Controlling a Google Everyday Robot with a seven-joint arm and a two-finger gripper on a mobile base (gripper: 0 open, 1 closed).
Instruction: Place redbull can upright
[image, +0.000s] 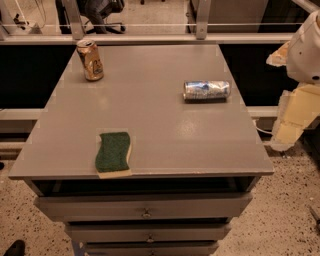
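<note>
The redbull can (206, 91), slim and silver with blue patches, lies on its side on the right half of the grey table top (165, 135), its long axis running left to right. My gripper (290, 125) shows as cream-coloured parts under the white arm (305, 50) at the frame's right edge. It is off the table, to the right of the can and a little nearer the front, and is not touching it.
A wider gold-brown can (90, 60) stands upright at the table's back left corner. A green sponge (114, 152) lies near the front edge, left of centre. Drawers (145, 207) sit below the top. A rail and dark gaps run behind the table.
</note>
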